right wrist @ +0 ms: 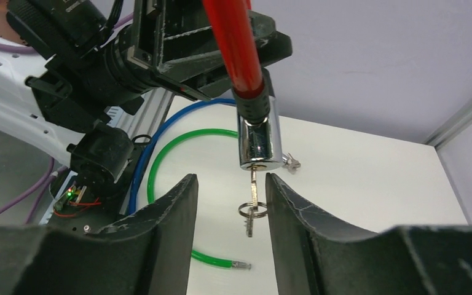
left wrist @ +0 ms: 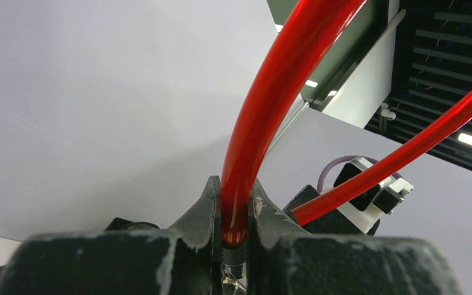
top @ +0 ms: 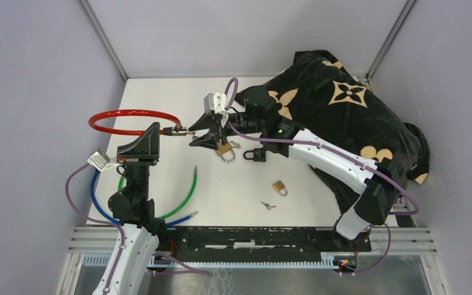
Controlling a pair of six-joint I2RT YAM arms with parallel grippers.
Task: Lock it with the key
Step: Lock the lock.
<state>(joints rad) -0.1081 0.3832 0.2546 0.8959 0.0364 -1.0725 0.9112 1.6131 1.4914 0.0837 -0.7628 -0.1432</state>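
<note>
Above the white surface (top: 160,98), pinching the red cable lock (left wrist: 270,86) tight in the left claw (left wrist: 234,212), just behind its chrome cylinder (right wrist: 259,138). Presenting the key (right wrist: 254,186) seated in that cylinder's lower end, with its ring (right wrist: 252,212) dangling beneath. Bracketing the key with the right claw (right wrist: 230,190), fingers spread, touching neither side.
</note>
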